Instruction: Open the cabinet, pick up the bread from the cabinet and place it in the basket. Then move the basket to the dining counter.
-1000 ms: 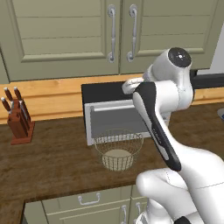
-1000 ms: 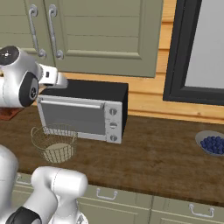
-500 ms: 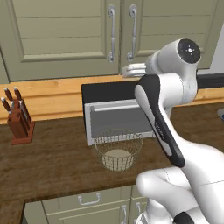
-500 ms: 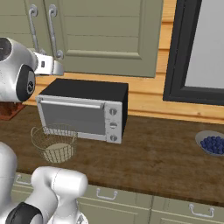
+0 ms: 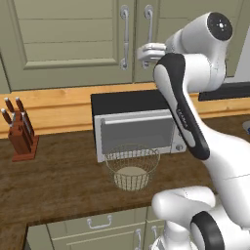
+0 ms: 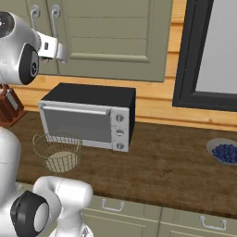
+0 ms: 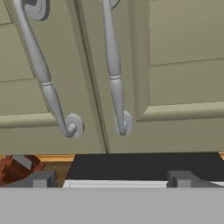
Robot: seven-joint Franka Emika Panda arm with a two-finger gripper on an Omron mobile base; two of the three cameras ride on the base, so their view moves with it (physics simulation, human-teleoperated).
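Observation:
The cabinet (image 5: 68,44) (image 6: 115,37) has both sage-green doors shut, so the bread is hidden. My gripper (image 5: 145,52) (image 6: 59,50) hangs open just in front of the lower ends of the two silver bar handles, above the toaster oven. In the hand view the left handle (image 7: 43,74) and the right handle (image 7: 114,70) fill the upper half, and my gripper (image 7: 111,179) holds nothing between its wide-set fingertips. The cream wire basket (image 5: 132,166) (image 6: 58,150) stands empty on the worktop in front of the oven. The dining counter is out of view.
A black and silver toaster oven (image 5: 136,127) (image 6: 88,115) sits against the wall under the cabinet. A knife block (image 5: 19,134) (image 6: 7,104) stands to the left. A bowl of blueberries (image 6: 226,152) lies at the right, below a dark-framed window (image 6: 203,51).
The arm has lifted the gripper from the top of the toaster oven up to the lower ends of the cabinet handles. The jaws have stayed open.

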